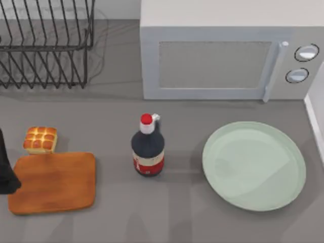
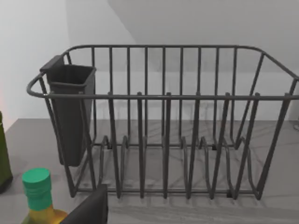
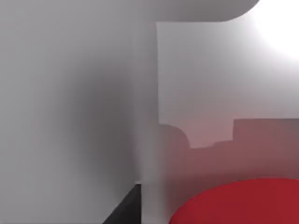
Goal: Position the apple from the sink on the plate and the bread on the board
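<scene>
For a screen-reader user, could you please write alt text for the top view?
A pale green plate sits empty at right; a bread rests just behind a wooden board at left, a dark bottle between them, microwave and rack behind.

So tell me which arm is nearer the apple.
Right. Its wrist view has the apple close up, against pale sink walls. The left arm is at the table's left edge beside the board, its camera facing the dish rack.
</scene>
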You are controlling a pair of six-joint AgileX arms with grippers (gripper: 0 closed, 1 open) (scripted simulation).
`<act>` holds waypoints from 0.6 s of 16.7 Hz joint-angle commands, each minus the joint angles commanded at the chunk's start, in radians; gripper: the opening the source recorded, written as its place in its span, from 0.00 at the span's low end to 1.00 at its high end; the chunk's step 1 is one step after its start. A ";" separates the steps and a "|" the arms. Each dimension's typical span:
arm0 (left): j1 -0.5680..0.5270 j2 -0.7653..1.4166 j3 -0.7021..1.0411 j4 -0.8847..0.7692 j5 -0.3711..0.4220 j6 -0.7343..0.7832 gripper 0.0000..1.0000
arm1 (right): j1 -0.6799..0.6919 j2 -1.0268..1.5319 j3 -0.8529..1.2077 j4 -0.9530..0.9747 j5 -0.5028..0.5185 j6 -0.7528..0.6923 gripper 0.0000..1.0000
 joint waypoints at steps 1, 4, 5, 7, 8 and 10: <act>0.000 0.000 0.000 0.000 0.000 0.000 1.00 | 0.000 0.000 0.000 0.000 0.000 0.000 0.02; 0.000 0.000 0.000 0.000 0.000 0.000 1.00 | 0.000 0.000 0.000 0.000 0.000 0.000 0.00; 0.000 0.000 0.000 0.000 0.000 0.000 1.00 | 0.000 0.000 0.000 0.000 0.000 0.000 0.00; 0.000 0.000 0.000 0.000 0.000 0.000 1.00 | 0.000 0.000 0.000 0.000 0.000 0.000 0.00; 0.000 0.000 0.000 0.000 0.000 0.000 1.00 | 0.000 0.000 0.000 0.000 0.000 0.000 0.00; 0.000 0.000 0.000 0.000 0.000 0.000 1.00 | 0.002 -0.073 0.017 -0.040 -0.017 0.010 0.00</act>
